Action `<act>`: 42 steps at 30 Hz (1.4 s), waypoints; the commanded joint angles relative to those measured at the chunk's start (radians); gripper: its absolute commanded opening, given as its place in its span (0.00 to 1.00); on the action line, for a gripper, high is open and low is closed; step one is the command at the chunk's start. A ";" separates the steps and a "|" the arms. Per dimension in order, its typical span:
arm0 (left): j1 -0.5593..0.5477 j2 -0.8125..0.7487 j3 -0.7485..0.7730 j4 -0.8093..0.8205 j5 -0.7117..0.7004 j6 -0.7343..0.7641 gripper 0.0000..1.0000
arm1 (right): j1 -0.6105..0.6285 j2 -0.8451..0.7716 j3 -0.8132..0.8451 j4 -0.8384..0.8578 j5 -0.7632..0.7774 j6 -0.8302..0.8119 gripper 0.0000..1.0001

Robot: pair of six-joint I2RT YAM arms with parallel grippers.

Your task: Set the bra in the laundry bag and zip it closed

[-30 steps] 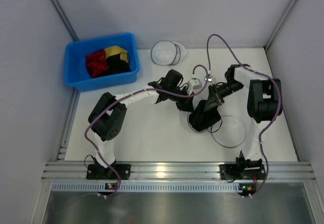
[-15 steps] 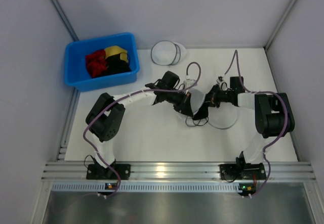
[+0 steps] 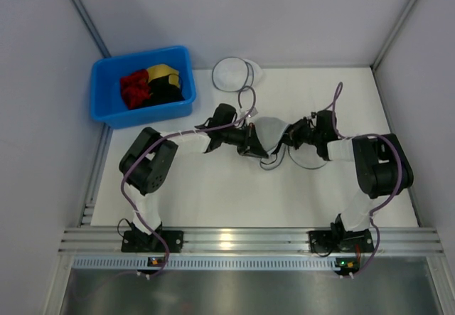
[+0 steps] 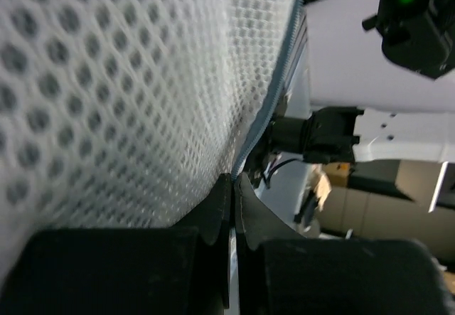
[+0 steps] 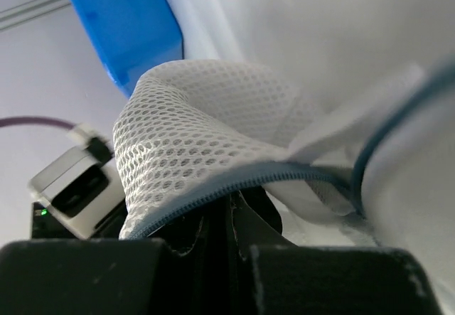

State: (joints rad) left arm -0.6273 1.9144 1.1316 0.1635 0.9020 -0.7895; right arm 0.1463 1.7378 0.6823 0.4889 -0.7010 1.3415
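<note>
The laundry bag (image 3: 270, 130) is held up off the table at the middle, between the two grippers. My left gripper (image 3: 254, 143) is shut on its bluish zip edge (image 4: 279, 91); white mesh fills the left wrist view. My right gripper (image 3: 288, 141) comes in from the right and is shut, its fingertips (image 5: 229, 212) tucked under the bag's zip edge (image 5: 213, 187) with dark fabric of the bra (image 5: 261, 212) at them. From above, only thin black bra straps (image 3: 273, 161) hang below the bag. The bag's dark hoop rim (image 3: 310, 164) lies under the right wrist.
A blue bin (image 3: 142, 84) at the back left holds a red garment (image 3: 134, 89) and a yellow-and-black one (image 3: 163, 80). A whiter round mesh case (image 3: 231, 73) lies behind the arms. Cables loop above both wrists. White walls close in the table on the left, right and back.
Both arms have come together at the table's middle. The right gripper carried the black bra from front right up to the bag's opening. The bra, once hanging in plain sight, is now mostly covered by mesh.
</note>
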 commanded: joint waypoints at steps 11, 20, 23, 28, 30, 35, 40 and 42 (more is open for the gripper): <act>0.001 -0.014 -0.228 0.687 0.071 -0.651 0.00 | 0.182 0.138 0.108 0.054 0.294 -0.156 0.00; 0.023 -0.098 -0.266 0.728 0.086 -0.660 0.00 | 0.220 0.128 0.127 -0.041 0.301 -0.459 0.02; 0.038 -0.107 -0.286 0.663 0.086 -0.617 0.00 | 0.225 0.060 0.173 -0.158 0.298 -0.545 0.23; 0.077 -0.124 -0.274 0.494 0.080 -0.493 0.00 | 0.225 -0.063 0.288 -0.427 0.325 -0.727 0.55; 0.089 -0.123 -0.253 0.449 0.078 -0.449 0.00 | 0.226 -0.105 0.312 -0.562 0.342 -0.826 0.71; 0.097 -0.149 -0.239 0.398 0.075 -0.380 0.00 | 0.223 -0.175 0.410 -0.811 0.382 -1.052 0.87; 0.112 -0.180 -0.224 0.257 0.081 -0.233 0.00 | 0.191 -0.259 0.468 -1.039 0.426 -1.234 0.88; 0.120 -0.175 -0.190 0.141 0.095 -0.165 0.00 | 0.147 -0.302 0.458 -1.052 0.436 -1.318 0.88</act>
State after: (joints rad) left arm -0.5228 1.7794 0.8810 0.4435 0.9627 -1.0943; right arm 0.3363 1.5192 1.1015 -0.4164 -0.3107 0.2100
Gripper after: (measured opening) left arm 0.024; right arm 0.876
